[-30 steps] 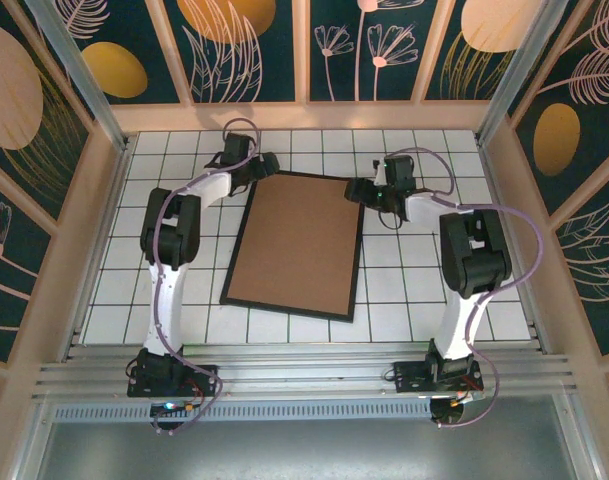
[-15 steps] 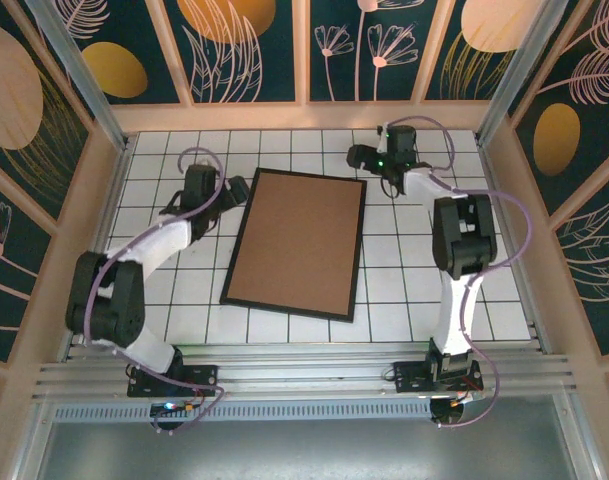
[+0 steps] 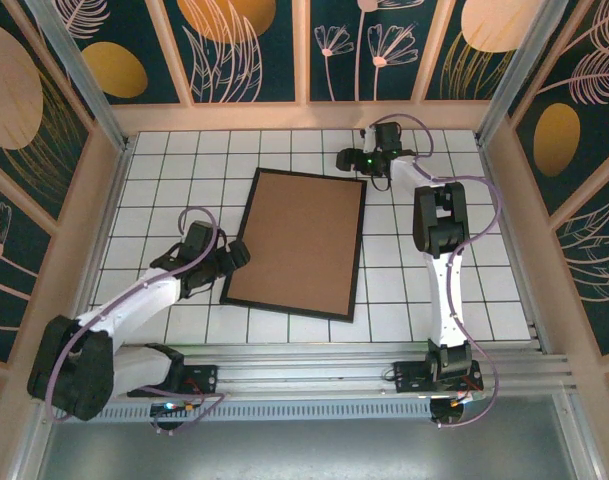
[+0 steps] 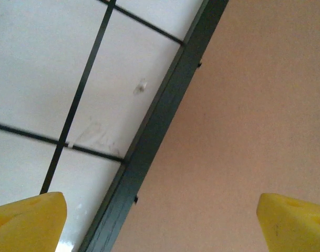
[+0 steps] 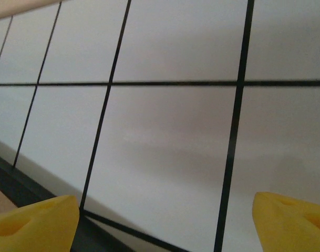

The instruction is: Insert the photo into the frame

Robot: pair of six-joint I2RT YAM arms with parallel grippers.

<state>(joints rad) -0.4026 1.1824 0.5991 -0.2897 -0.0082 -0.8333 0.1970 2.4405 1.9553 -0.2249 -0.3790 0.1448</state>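
Both spread, empty: left gripper (image 3: 235,256) over the frame (image 3: 360,250) edge; right gripper (image 3: 345,160) beside its far corner.

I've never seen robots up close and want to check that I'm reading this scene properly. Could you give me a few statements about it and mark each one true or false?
1. A brown board lies inside the black frame. True.
2. The left fingers are clamped on the frame. False: they stand wide open and hold nothing, with the frame's edge in the gap between them.
3. The right fingers are open, near the frame's far right corner. True.
4. The frame stands upright against the back wall. False: it lies flat on the tiled table.
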